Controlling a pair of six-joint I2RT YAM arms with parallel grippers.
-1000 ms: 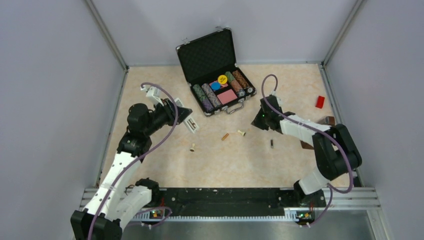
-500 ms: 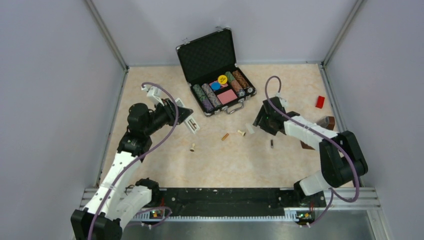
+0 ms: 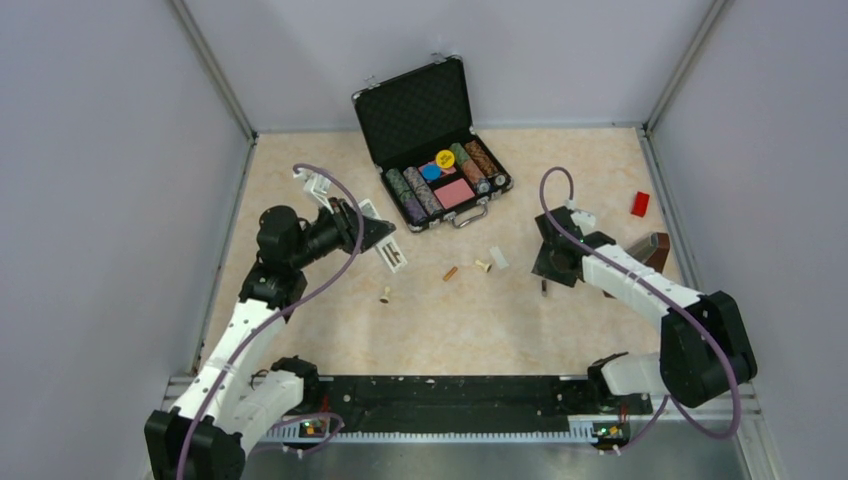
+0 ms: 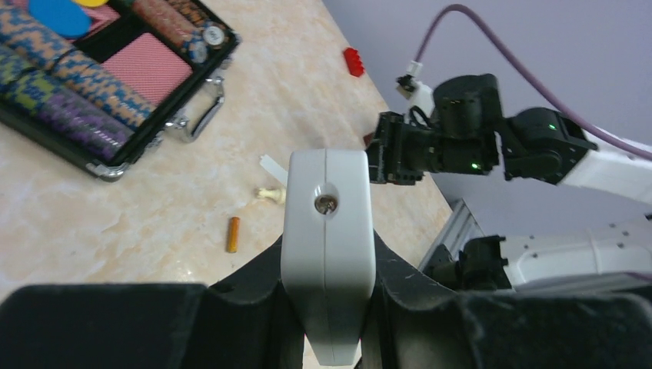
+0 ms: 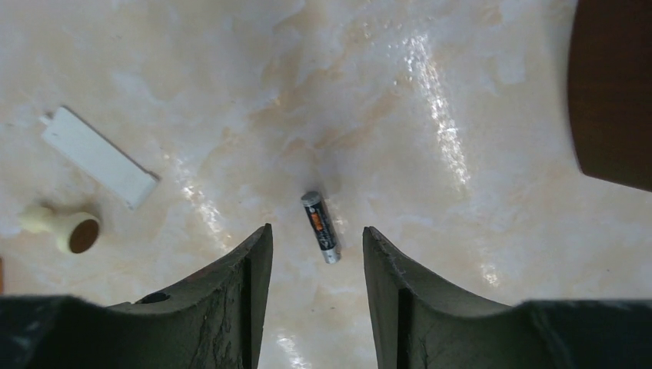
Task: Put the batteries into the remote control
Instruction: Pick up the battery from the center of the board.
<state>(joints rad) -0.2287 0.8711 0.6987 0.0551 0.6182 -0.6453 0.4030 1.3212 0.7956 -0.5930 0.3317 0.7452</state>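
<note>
My left gripper is shut on the white remote control and holds it above the table's left side. In the left wrist view the remote stands end-on between the fingers of that gripper. The copper-orange battery lies on the table mid-centre and shows in the left wrist view. The blackish battery lies flat just ahead of my right gripper, which is open and hovers over it. In the top view this battery peeks out beside the right gripper.
An open black chip case stands at the back centre. A small flat white piece and a cream peg lie left of the right gripper. Another peg lies mid-left. A red brick and a brown block lie at the right.
My right arm swung right and towards the near edge, from beside the peg to over the blackish battery. The flat white piece now lies uncovered. My left gripper shifted slightly with the remote.
</note>
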